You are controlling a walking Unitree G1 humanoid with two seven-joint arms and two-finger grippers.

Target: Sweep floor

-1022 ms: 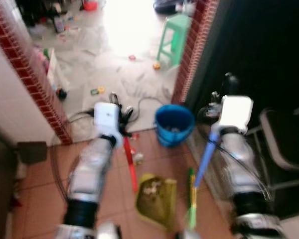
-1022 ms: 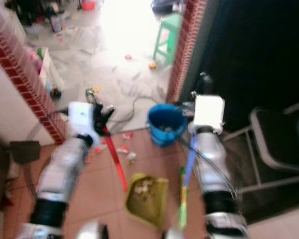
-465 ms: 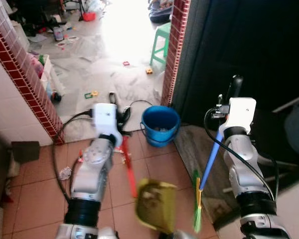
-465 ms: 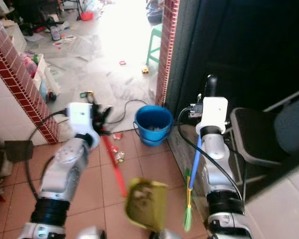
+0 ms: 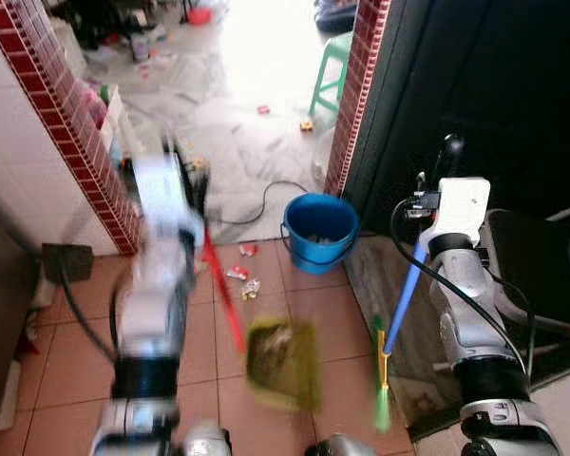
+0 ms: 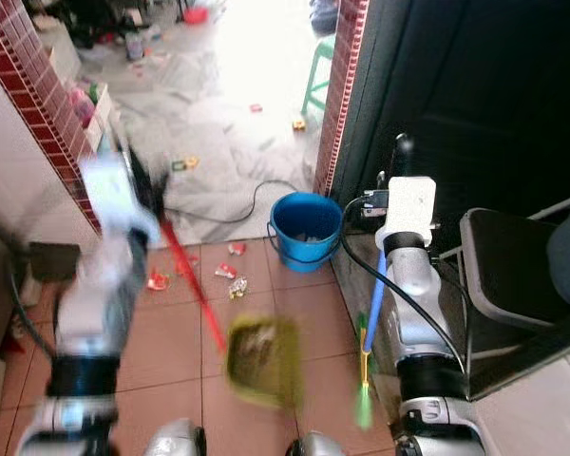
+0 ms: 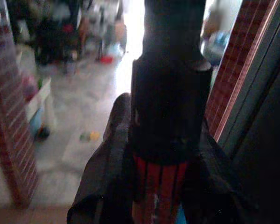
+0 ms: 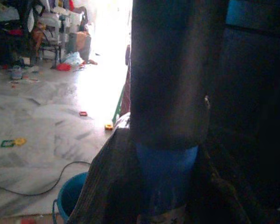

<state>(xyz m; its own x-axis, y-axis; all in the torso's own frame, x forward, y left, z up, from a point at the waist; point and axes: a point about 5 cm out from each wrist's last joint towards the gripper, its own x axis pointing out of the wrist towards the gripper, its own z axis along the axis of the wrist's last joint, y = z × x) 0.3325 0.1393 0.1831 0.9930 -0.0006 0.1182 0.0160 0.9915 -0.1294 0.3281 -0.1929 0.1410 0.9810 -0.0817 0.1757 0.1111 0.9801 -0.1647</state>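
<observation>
Now emptying the dustpan toward the bucket
Left gripper (image 7: 165,182) is clamping the red handle (image 5: 223,299), carrying the loaded green dustpan (image 5: 283,359) above the tiles, near the blue bucket (image 5: 321,231); right gripper (image 8: 165,158) is clasping the blue broom (image 5: 399,313) upright. Next move, by judgement, is tipping it over the rim, then sweeping up the scraps (image 5: 244,281)

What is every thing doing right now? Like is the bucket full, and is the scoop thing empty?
Left gripper: shut on the dustpan's red handle.
Right gripper: shut on the broom's blue handle.
Dustpan: lifted off the floor, tilted, holding litter.
Broom: upright, green bristles down beside the dustpan.
Blue bucket: upright, open, some rubbish inside.
Scraps: loose on the tiles.
Green stool: standing.
</observation>
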